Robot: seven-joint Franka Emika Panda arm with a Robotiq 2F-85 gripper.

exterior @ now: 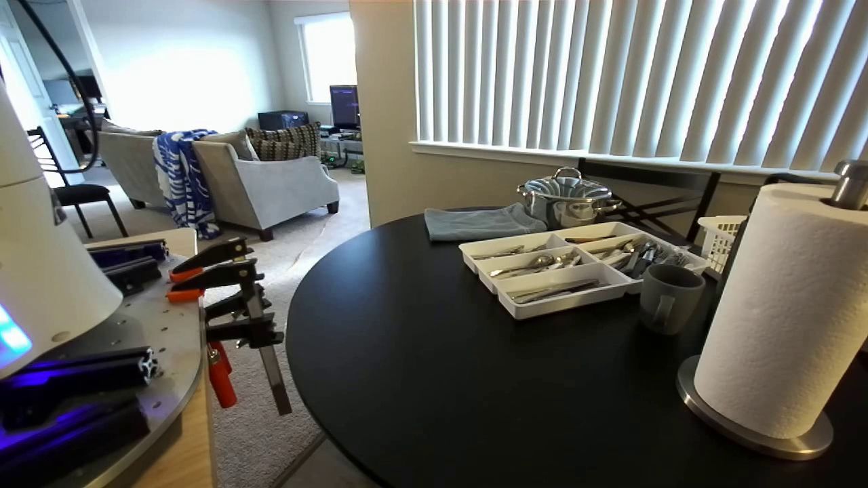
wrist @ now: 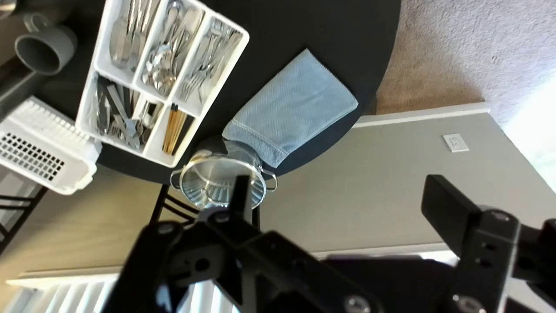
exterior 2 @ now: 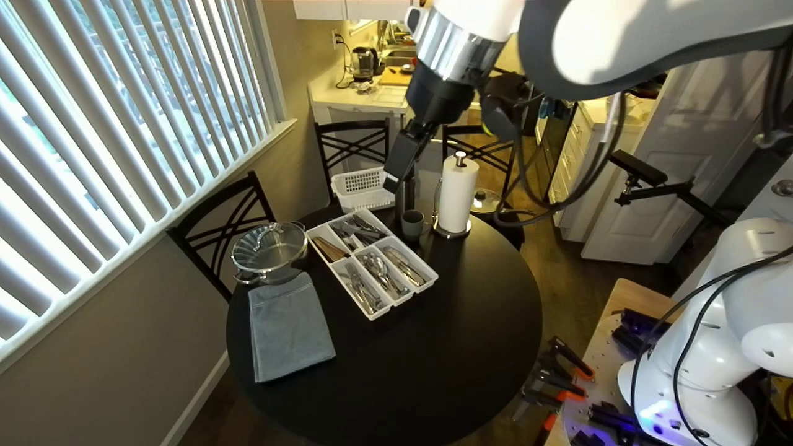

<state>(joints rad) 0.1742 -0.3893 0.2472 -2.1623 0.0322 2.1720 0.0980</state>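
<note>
While the gripper (wrist: 339, 191) hangs empty above the black table (exterior: 420, 366), jaws spread wide, the white tray (exterior: 569, 299) resting there holds cutlery (wrist: 163, 69) in its compartments, with chopsticks (wrist: 173, 130) in one, and a glass-lidded pot (exterior: 564, 210) stands nearby.

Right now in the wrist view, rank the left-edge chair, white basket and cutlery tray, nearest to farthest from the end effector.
1. Cutlery tray: upper left of the picture.
2. White basket: left, beyond the tray.
3. Chair: left edge, past the basket.
</note>
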